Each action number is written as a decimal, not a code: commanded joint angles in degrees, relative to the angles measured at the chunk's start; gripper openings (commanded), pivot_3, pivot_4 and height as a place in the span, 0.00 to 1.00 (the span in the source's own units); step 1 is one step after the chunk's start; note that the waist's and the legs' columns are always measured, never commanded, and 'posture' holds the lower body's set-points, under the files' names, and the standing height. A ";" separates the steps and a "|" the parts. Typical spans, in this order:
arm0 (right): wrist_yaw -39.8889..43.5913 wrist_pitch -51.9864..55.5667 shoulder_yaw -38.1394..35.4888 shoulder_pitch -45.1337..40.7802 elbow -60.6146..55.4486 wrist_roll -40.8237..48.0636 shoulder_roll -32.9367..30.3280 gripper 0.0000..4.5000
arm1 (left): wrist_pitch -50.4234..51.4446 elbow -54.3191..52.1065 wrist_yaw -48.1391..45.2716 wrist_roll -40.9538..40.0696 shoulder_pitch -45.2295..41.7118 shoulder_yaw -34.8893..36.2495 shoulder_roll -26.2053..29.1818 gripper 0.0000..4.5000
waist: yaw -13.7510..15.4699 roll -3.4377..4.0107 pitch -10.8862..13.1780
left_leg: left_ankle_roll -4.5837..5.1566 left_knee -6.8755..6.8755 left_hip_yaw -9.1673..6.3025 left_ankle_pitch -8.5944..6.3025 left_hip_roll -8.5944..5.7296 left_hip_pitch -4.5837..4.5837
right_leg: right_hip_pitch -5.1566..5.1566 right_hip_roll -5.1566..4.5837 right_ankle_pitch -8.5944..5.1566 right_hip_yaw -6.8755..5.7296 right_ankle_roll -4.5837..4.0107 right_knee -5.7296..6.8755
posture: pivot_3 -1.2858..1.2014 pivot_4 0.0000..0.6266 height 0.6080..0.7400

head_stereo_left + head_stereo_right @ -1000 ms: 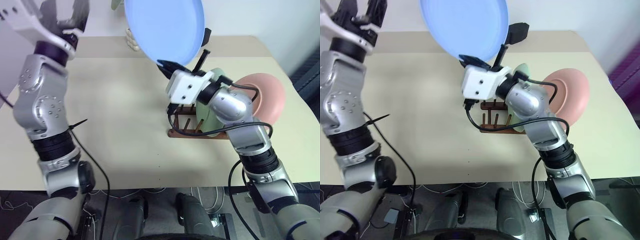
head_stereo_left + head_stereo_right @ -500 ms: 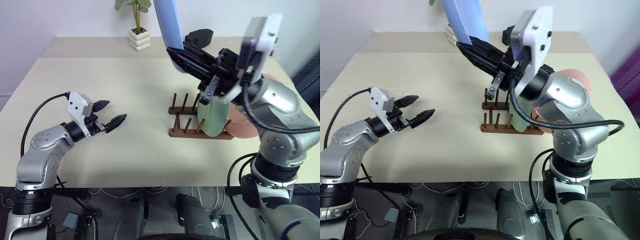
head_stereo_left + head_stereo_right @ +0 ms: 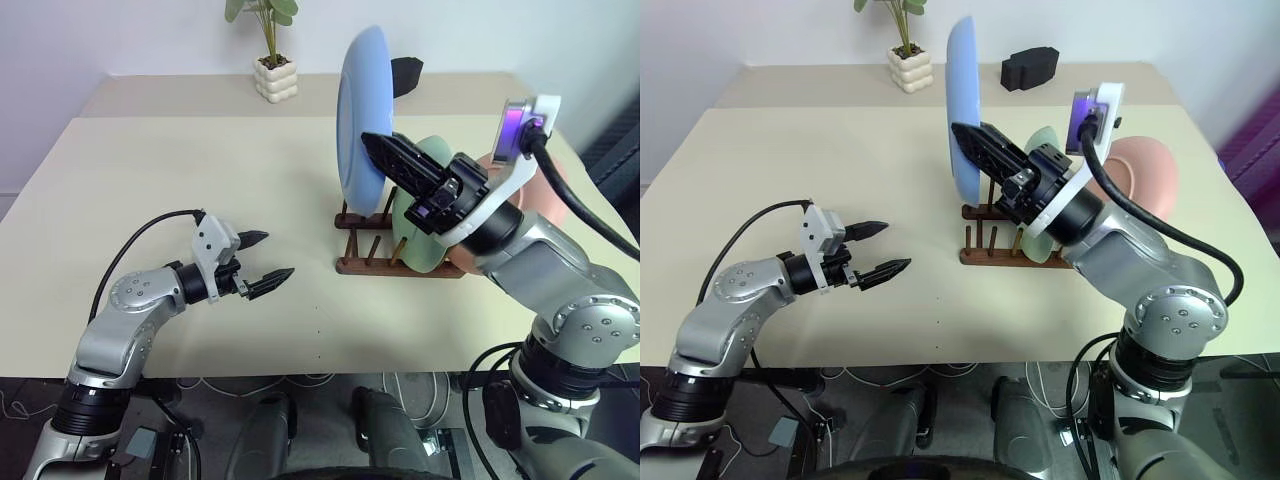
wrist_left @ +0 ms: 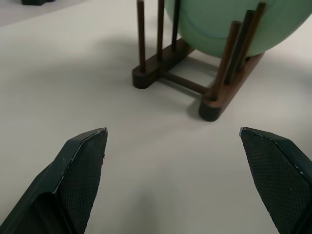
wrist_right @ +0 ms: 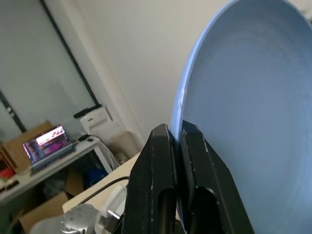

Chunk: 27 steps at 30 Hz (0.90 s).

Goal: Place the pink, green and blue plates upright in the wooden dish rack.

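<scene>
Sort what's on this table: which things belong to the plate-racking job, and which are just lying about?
Job:
- blue plate, on edge, pinched in the right gripper above the rack
- green plate, upright in the rack
- pink plate, behind the green one
- rack
- left gripper, open, low over the table

Lying about:
- potted plant
- black object at the far edge

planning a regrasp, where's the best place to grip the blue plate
By its thin rim. The blue plate is held on edge above the wooden dish rack, and the right gripper already pinches the rim from the right; that probably suits it, leaving the faces clear for the pegs.
</scene>
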 commanded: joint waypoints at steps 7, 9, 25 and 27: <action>-4.77 -6.42 1.79 3.97 -0.25 5.54 -3.51 0.00 | -0.93 -2.29 0.17 0.30 -1.37 -0.28 -0.82 0.99 | -0.04 0.00 0.00 | 0.01 0.00 0.02 0.00 0.02 0.00 | 0.00 0.04 0.00 0.02 0.00 -0.01 | 0.52 0.24 0.97; -5.03 -7.30 2.34 4.88 0.02 5.97 -3.85 0.00 | -0.98 -2.24 0.25 0.34 -1.35 -0.30 -0.93 0.99 | -0.03 0.00 0.00 | 0.01 0.00 0.02 0.00 0.03 0.00 | 0.00 0.04 0.00 0.02 0.00 -0.02 | 0.52 0.24 0.97; -7.21 -12.04 5.58 8.20 1.29 8.66 -5.34 0.00 | -2.37 -1.65 0.89 1.14 -1.02 -0.26 -1.66 0.99 | 0.01 0.00 0.00 | 0.01 0.00 0.01 0.00 0.06 -0.01 | 0.04 0.07 -0.01 0.03 -0.01 -0.15 | 0.52 0.24 0.97; -7.12 -12.24 5.80 8.28 1.32 8.61 -5.55 0.07 | -2.52 -1.54 0.91 1.24 -1.02 -0.23 -1.75 1.00 | 0.01 0.00 0.00 | 0.01 0.00 0.01 0.00 0.07 -0.01 | 0.04 0.08 -0.01 0.03 -0.01 -0.15 | 0.52 0.24 0.97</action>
